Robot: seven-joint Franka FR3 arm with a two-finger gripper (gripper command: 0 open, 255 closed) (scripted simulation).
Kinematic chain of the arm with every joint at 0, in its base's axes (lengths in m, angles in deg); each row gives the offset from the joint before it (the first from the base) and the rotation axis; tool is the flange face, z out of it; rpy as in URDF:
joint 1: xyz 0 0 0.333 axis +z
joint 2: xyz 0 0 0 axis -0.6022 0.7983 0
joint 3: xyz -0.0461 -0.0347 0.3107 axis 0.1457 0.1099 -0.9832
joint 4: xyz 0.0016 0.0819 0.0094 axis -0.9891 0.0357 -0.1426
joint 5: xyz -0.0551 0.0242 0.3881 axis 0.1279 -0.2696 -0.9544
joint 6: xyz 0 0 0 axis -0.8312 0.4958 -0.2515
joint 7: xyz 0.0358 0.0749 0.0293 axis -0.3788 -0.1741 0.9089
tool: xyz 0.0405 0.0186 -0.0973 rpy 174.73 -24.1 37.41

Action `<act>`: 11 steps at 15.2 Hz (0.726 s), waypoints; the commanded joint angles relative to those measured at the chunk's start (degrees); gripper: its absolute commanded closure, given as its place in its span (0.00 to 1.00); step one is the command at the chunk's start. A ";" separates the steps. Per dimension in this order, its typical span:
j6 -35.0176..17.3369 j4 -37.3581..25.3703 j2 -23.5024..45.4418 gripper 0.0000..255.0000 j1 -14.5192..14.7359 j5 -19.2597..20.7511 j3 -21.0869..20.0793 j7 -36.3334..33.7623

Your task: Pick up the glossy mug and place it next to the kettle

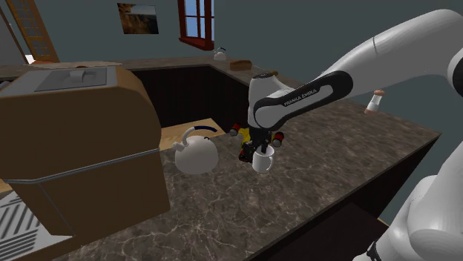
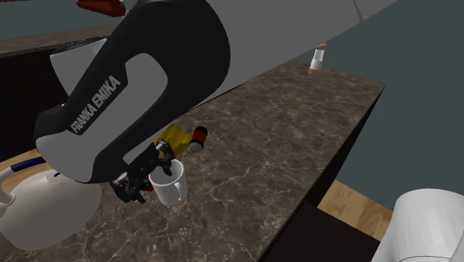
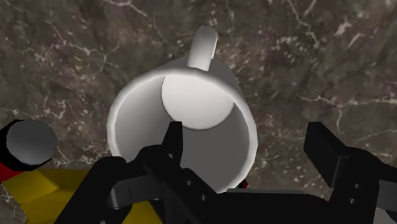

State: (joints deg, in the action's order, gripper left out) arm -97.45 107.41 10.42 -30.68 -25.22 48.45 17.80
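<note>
Open wide, the tool [image 3: 245, 143] straddles one wall of the white mug [image 1: 263, 159], outer finger clear of it; the mug stands on the worktop [image 1: 326, 189], with the kettle [image 1: 196, 154] at its nine o'clock in the shoulder view.

The mug [image 1: 263, 158] reads plain white to me, glossy, with a soft grey shade inside. The counter [image 1: 326, 178] is dark brown stone, veined with thin pale lines. My gripper [image 3: 245, 137] is all black. The arm [image 1: 401, 59] is white, with a dark band lettered in white. The kettle [image 1: 194, 157] is white and its handle is blue. I see an object [image 2: 175, 137] in yellow with red ends. The shaker [image 1: 375, 101] is white with a brown cap.
</note>
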 commanded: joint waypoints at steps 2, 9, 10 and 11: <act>0.00 0.00 0.00 0.00 0.00 0.00 0.00 0.00; 7.28 -4.03 -3.26 0.00 0.17 -0.51 -0.16 0.32; 7.28 -4.03 -3.26 0.00 0.17 -0.51 -0.16 0.32; 7.28 -4.03 -3.26 0.00 0.17 -0.51 -0.16 0.32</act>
State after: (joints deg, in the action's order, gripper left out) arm -90.23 103.44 7.15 -30.52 -25.73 48.30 18.13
